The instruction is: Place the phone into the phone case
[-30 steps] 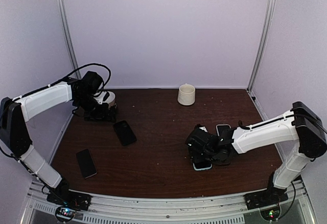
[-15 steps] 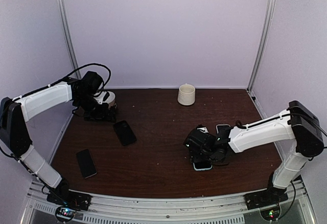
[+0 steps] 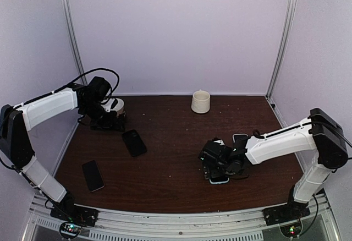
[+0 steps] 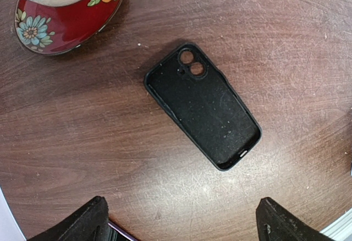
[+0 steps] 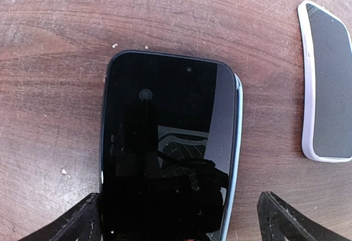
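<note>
Phone (image 5: 165, 147) lies screen up on the right side of the dark wooden tabletop (image 3: 176, 136). A pale blue rim (image 5: 237, 142) shows along one long edge, so it probably sits in a pale blue case. Whether it is fully seated cannot be told.

The right arm (image 3: 280, 142) reaches low over it. The right claw (image 5: 181, 224) has its fingers spread to either side of the phone's near end, likely placed there to square or press it home.

The left arm (image 3: 49, 106) is held at the far left. The left claw (image 4: 179, 227), also spread apart and holding nothing, hangs above an empty black case (image 4: 203, 106), seemingly kept out of the way.

A cream mug (image 3: 201, 102) stands at the far edge and a floral saucer (image 4: 60, 23) lies near the black case. A white-rimmed case (image 5: 327, 81) lies just right of the phone.
</note>
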You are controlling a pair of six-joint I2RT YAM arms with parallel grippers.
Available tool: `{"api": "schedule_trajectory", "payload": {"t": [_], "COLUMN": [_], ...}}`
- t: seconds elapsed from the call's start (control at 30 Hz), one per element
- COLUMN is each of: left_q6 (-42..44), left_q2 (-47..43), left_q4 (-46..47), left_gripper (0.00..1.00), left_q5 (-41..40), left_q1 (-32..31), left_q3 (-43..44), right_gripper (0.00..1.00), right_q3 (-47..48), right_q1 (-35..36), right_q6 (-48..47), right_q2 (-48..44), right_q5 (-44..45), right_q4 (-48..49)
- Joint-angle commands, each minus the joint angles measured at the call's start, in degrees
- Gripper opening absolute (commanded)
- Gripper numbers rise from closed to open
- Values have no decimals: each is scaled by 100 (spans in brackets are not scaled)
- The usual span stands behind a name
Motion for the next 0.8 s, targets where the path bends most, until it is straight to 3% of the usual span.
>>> {"api": "schedule_trajectory", "payload": {"t": [0.0,0.33,0.57,0.67,0.77], "left_q6": [86,86,86,86,86], "left_q2": [-16,-71,-96,-114,-117], "left_q4": [140,136,135,135,137], "left_gripper": [98,98,98,98,98], "left_q5": [-22,44,20,-15,-43], "left_q1": [-23,-23,-23,-23,-23], "left_q3": [-44,-44,-40,-50,-48], "right_gripper": [100,99,99,92,72], "right_q3": [235,160,-330,-483,-400], "right_q1": [-71,-414,-820,-985,-995], "right_q6": [-219,-922,-855,-870,-956], "right_q2": [-281,-1215,-1772,-1845,-1764], "right_q5": [167,-386,-1035,-1463,-1810], "right_q4": [-330,-197,161,156,-159]}}
